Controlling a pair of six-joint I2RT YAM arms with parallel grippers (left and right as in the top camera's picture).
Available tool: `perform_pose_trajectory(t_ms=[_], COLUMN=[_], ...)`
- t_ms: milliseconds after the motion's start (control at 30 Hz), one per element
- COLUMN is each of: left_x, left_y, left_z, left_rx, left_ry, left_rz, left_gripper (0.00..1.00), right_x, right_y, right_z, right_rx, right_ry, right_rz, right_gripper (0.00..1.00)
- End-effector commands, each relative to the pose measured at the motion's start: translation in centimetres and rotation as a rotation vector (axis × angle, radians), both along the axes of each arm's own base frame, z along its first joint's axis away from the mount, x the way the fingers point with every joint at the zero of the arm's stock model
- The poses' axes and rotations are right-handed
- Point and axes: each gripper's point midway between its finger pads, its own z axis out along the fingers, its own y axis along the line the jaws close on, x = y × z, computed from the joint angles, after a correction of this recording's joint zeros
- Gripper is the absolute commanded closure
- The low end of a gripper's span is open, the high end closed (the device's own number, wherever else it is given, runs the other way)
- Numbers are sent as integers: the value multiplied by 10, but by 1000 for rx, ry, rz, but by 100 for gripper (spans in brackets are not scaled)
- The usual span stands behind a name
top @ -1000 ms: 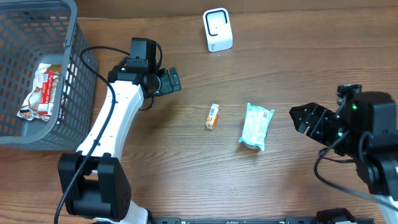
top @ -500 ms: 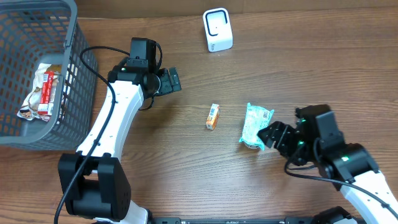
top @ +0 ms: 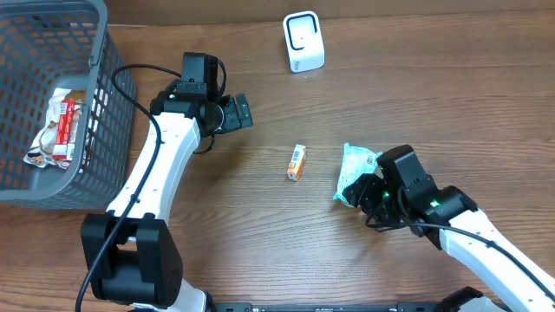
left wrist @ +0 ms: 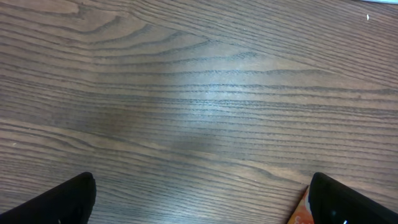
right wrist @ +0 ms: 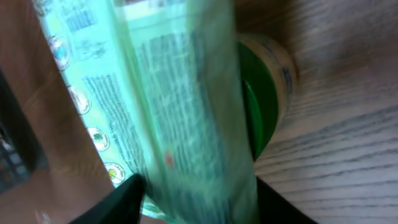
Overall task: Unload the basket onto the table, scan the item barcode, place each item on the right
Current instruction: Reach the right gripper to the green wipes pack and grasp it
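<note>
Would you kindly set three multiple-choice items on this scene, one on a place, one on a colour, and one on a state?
1. Where is the small orange box?
A. In the basket.
B. On the table, left of the packet.
C. On top of the scanner.

2. What colour is the packet at the right pincer?
A. Red.
B. Blue.
C. Green.

3. How is the left pincer?
A. Open and empty.
B. Shut on the small orange box.
C. Shut on the packet.

Answers:
1 B: the overhead view shows it on bare wood near the packet, apart from it.
2 C: the overhead and right wrist views both show green wrapping.
3 A: the left wrist view shows its fingers spread wide with only wood and a corner of the small orange box between them.
</note>
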Motion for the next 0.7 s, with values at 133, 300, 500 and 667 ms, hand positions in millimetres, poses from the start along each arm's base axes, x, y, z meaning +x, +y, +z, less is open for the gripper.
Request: perform_pose_trajectory(t_ms=[133,300,500,667], left_x=[2,2,2,2], left_y=[1,1,1,1], left_z=[5,5,5,5], left_rx=[-3,-3,-3,-3], left_ry=[-14,-14,-14,-14], left_rz=[17,17,17,17], left_gripper=[0,0,0,0], right_x=[1,0,2,11], right_y=[-6,-5,-5,-15], right_z=[-4,17,71,115], right_rx=[-40,-36,-46,-92], right_ry=[-7,-86,-298,-507], right_rz=[-14,62,221,306], right_gripper=[82,95,96,97])
